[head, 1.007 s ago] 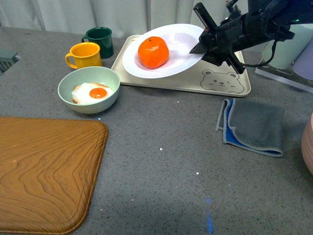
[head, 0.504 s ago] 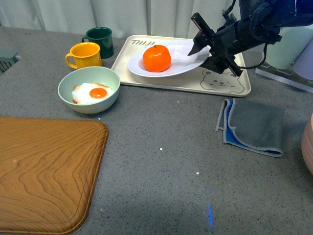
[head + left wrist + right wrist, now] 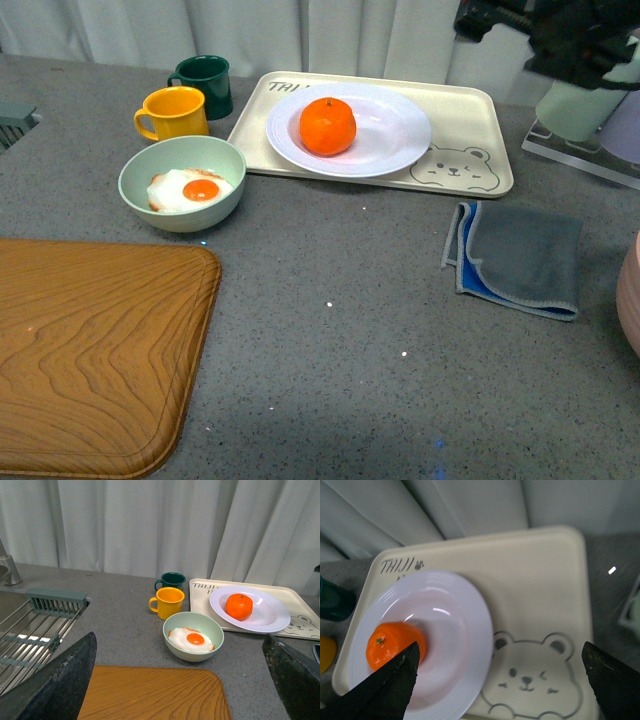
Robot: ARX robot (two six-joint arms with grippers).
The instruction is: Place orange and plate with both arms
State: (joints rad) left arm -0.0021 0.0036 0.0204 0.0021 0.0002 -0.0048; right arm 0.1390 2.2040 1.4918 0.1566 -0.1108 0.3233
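**Both jaws spread and empty; orange sits on the plate on the bear tray**

The right gripper point(image 3: 500, 652) has its fingers spread wide. Nothing lies between them and they touch nothing. It hangs clear above the cream bear tray point(image 3: 540, 580). Off to the left is the plate point(image 3: 465, 630), resting flat on that tray. The orange point(image 3: 387, 642) sits on the plate, off toward one finger, which partly hides it.

The left gripper point(image 3: 179, 640) is just as widely spread and also empty. The wooden board point(image 3: 150, 695) lies close under its jaws. Ahead of them stands the pale green bowl point(image 3: 200, 656) holding a fried egg point(image 3: 192, 639), with the yellow mug point(image 3: 167, 601) and the green mug point(image 3: 172, 580) beyond. The plate and orange are farther out, toward one finger, well apart from these jaws.

The plate looks stiff, glossy and breakable, so it is likely slippery under the pads. The wide ridged rim seems the only sensible hold, taken deep enough that it cannot tip. The orange is round and firm with a slightly yielding skin. It would probably roll if the plate tilted, and a grip across its middle with moderate pressure should hold it.

With the fruit on the plate and the plate on the tray, the placing appears done.
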